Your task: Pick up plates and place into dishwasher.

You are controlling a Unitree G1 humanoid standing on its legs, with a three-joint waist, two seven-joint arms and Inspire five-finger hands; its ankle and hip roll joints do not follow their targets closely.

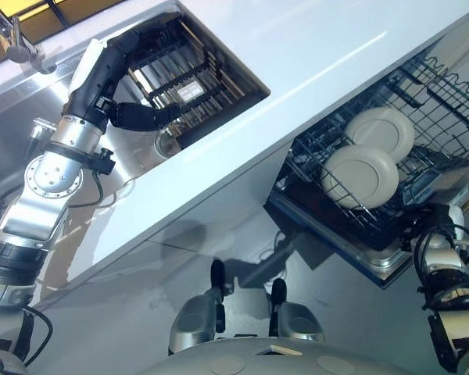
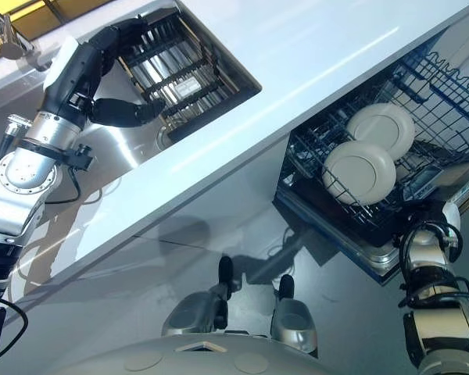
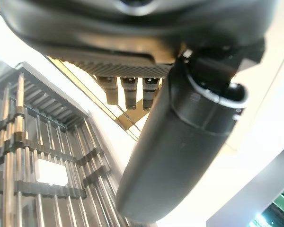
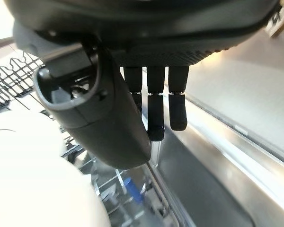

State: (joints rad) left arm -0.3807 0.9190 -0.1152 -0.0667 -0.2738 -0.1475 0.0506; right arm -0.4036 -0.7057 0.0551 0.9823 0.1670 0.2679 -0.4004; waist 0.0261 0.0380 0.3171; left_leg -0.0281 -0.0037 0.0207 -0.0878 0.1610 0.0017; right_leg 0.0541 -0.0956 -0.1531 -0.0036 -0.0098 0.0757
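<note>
With two plates (image 1: 361, 175) sitting in the dishwasher rack (image 1: 445, 94), the empty, loose-fingered left hand (image 1: 137, 116) is hovering over the sink rack (image 1: 189, 74), seeking another

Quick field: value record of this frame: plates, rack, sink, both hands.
plates: two white plates standing in the dishwasher rack
rack: pulled out under the counter
sink: holds a dark slatted drying rack; no plate visible in it
left hand: over the sink at the drying rack, fingers relaxed, holding nothing
right hand: low by the dishwasher's front edge, fingers closed, empty
</note>
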